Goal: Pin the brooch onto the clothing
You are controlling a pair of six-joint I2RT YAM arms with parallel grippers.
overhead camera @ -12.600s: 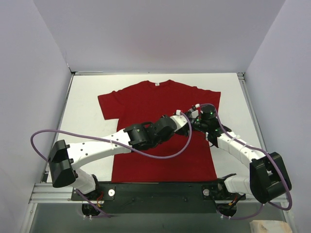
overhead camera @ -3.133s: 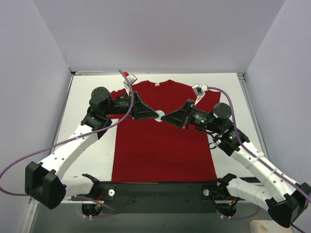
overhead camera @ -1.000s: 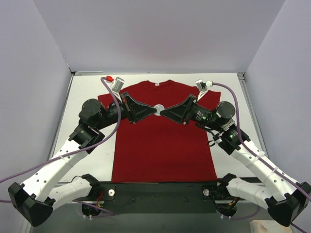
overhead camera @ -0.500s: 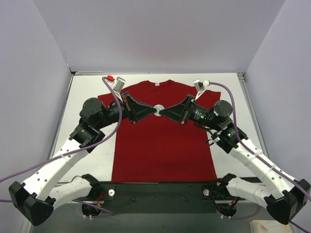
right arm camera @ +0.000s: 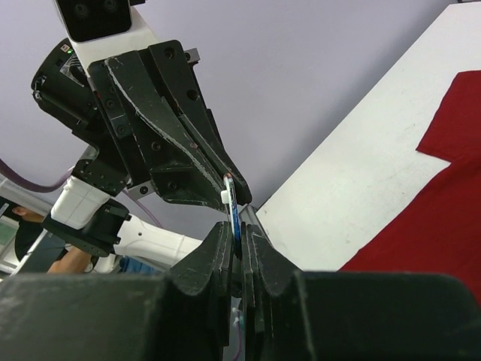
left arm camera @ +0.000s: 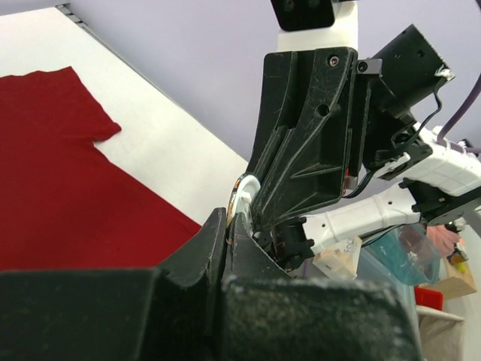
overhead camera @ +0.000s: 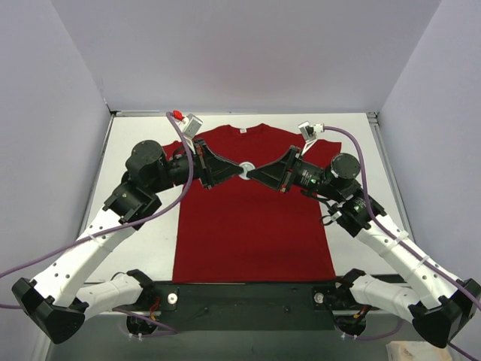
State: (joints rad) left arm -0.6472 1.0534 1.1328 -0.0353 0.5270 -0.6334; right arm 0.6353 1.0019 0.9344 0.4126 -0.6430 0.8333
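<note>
- Brooch (overhead camera: pixel 246 167) is sitting right at the point where the two grippers' tips are meeting, held up in the air between them.
- The left gripper (overhead camera: pixel 237 171) is reaching in from its own side with its jaws pressed together, pinching the rim of the brooch at the very tips.
- The right gripper (overhead camera: pixel 255 174) is coming in from the opposite side, tip to tip with the left one. Its jaws are also drawn nearly together and nipping the brooch's edge.
- In the right wrist view the brooch is standing edge-on just above that gripper's fingertips, showing a thin blue and white rim.
- The shirt (overhead camera: pixel 248 226) is lying flat and face up directly beneath both grippers, with its collar just beyond the tips; the fingers are hanging clear above its chest.
- The table (overhead camera: pixel 357 131) is showing white around the shirt, out past both wrists.
</note>
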